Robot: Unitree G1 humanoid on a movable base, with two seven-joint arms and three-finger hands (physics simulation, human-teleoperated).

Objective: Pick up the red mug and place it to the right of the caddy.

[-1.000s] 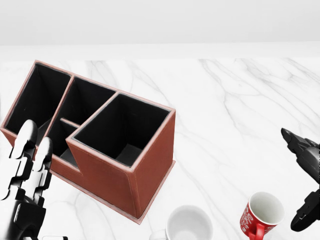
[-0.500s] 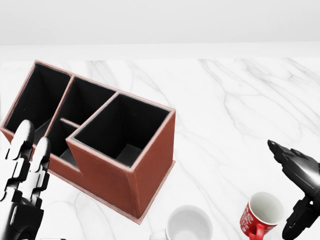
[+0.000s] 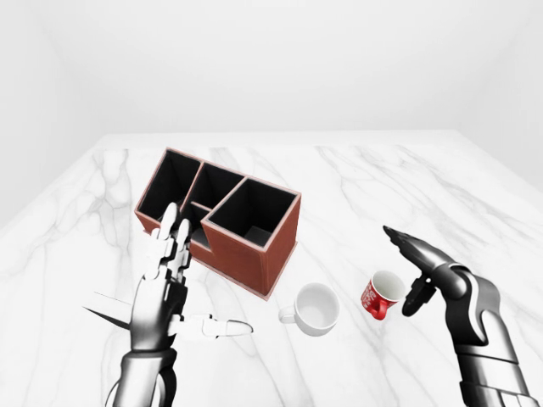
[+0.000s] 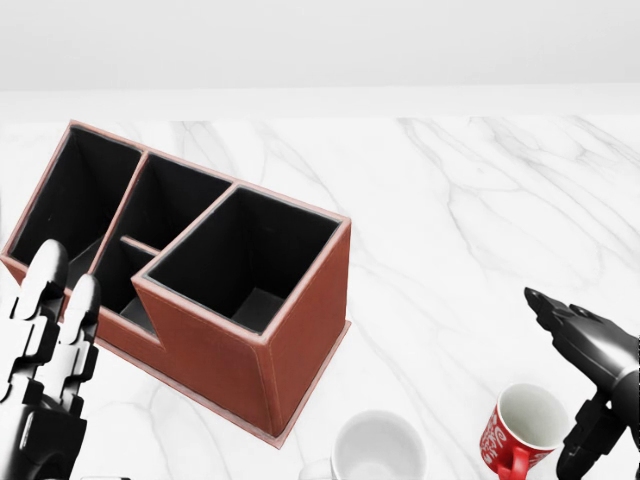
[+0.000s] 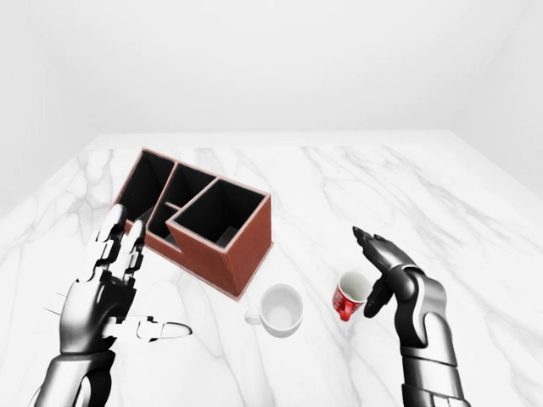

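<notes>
The red mug (image 3: pixel 381 293) with a white inside stands upright on the marble table, low and right of centre in the left-eye view, its handle toward the viewer. My right hand (image 3: pixel 414 273) hovers just right of it, open, fingers spread above the rim and thumb beside the mug, not closed round it. The red-brown caddy (image 3: pixel 222 217) with black compartments sits left of centre. My left hand (image 3: pixel 174 284) is raised and open at the lower left, beside the caddy's near corner, holding nothing.
A white mug (image 3: pixel 315 308) stands between the caddy and the red mug, a little below them in the left-eye view. The white marble table (image 3: pixel 356 186) stretches away to a white wall; bare marble lies to the right of the caddy and above the red mug.
My right hand has moved left and closer to the red mug, its fingers now over the rim. The left hand has barely moved. Mugs and caddy have not moved.
</notes>
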